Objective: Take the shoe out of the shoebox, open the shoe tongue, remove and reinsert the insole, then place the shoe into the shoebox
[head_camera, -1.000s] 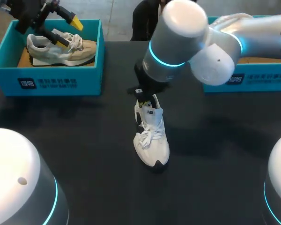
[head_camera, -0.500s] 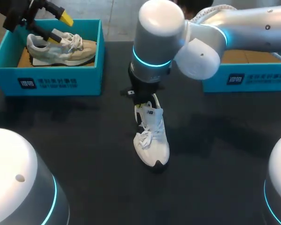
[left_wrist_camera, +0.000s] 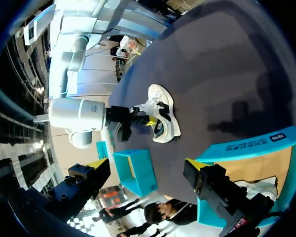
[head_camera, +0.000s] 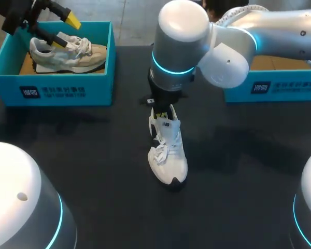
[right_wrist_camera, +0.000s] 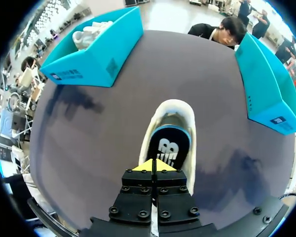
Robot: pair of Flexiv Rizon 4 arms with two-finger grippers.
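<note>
Well, from overhead the white sneaker (head_camera: 167, 153) stands upright on the dark tabletop (head_camera: 93, 155), near the middle, with its toe toward the robot's side. The right arm (head_camera: 280, 31) reaches past the middle. The right end effector (head_camera: 163, 110) sits down at the sneaker's opening, its yellow tips close together. At the far left corner, the left end effector (head_camera: 65, 32) hangs with fingers spread wide over the heel end of a beige sneaker (head_camera: 67, 54) lying in the teal left shoebox (head_camera: 57, 91). The teal right shoebox (head_camera: 269, 88) sits at the far right, partly behind the arm.

From the left wrist, the left end effector (left_wrist_camera: 146, 165) shows its two yellow tips far apart, holding nothing. Beyond them the white sneaker (left_wrist_camera: 163, 113) rests on the tabletop with the right end effector (left_wrist_camera: 144, 118) at its opening.

From the right wrist, the right end effector (right_wrist_camera: 152, 165) has its tips pressed together with no gap, right over the tongue end of the shoe opening. The dark insole (right_wrist_camera: 167, 145) lies inside the white sneaker (right_wrist_camera: 173, 107) just ahead. Whether anything thin is pinched, I cannot tell.
</note>
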